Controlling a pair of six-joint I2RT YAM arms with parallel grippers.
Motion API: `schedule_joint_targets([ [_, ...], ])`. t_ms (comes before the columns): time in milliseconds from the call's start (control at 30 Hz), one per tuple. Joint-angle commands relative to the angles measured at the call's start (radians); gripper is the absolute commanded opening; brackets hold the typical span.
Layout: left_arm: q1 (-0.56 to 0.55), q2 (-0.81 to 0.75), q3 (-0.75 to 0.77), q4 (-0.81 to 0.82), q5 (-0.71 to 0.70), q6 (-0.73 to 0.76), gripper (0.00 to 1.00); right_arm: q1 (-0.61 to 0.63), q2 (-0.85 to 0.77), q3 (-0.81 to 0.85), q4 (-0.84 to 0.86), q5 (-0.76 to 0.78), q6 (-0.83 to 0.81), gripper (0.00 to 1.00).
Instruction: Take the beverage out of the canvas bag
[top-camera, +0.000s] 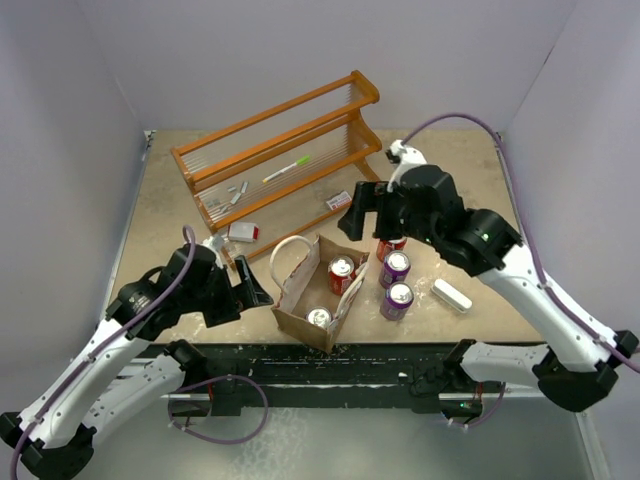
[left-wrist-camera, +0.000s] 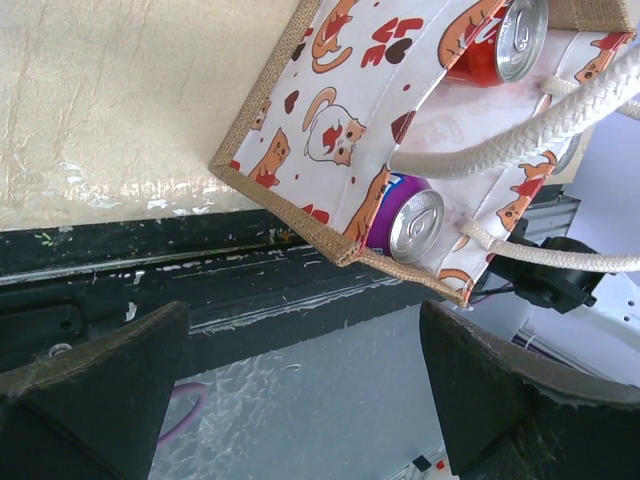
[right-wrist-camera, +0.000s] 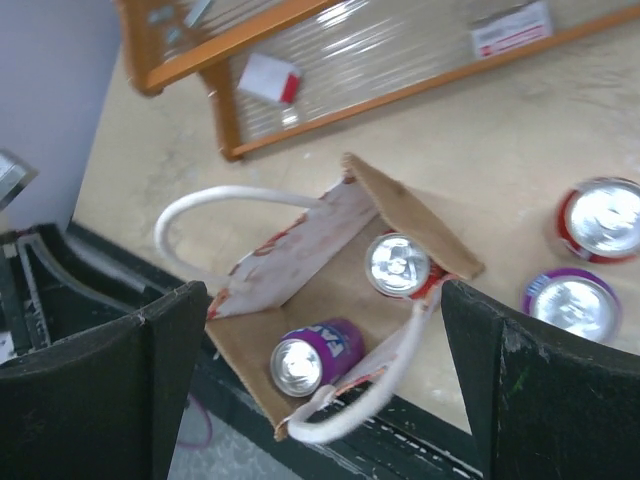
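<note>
Both arms: white shell links, black joint housings. Left arm (top-camera: 70, 395) carries a purple cable (top-camera: 160, 300) trailing back from the left hand (top-camera: 243, 277). On the right arm (top-camera: 540, 290), a second purple cable (top-camera: 455, 117) loops behind the right hand (top-camera: 368, 222). White cap (top-camera: 405, 155) just behind that hand; green light (top-camera: 487, 237) further back (on a black joint). Fingers (left-wrist-camera: 100, 390) matte black wedges, edges scuffed pale.

Canvas bag (left-wrist-camera: 330, 130): coarse woven tan cloth trim, smooth printed panels. Handles (left-wrist-camera: 520, 135): white braided rope. Purple can (left-wrist-camera: 405, 220): glossy painted wall, bright bare-metal lid. Rack (top-camera: 362, 90): varnished orange wood. Tabletop (left-wrist-camera: 120, 100): matt beige, scuffed.
</note>
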Motion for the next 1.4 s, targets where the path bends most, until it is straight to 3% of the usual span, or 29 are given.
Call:
schedule_joint_targets([
  [0,-0.005,-0.028,0.046,-0.004,-0.005,0.009,0.99,-0.001,0.100,0.048,0.052,-0.259,-0.074,1.00],
  [200,-0.005,-0.050,0.046,-0.032,-0.016,0.005,0.99,0.064,0.254,0.028,-0.011,-0.302,-0.049,1.00],
  [533,-0.005,-0.055,0.034,-0.035,-0.023,0.002,0.99,0.226,0.510,0.133,-0.289,0.009,-0.077,1.00],
  [900,-0.005,-0.034,0.033,-0.026,-0.022,0.012,0.99,0.233,0.556,0.129,-0.348,0.215,-0.006,1.00],
  [1367,-0.005,-0.027,0.037,-0.041,-0.036,0.015,0.99,0.233,0.621,0.127,-0.305,0.309,0.071,1.00],
])
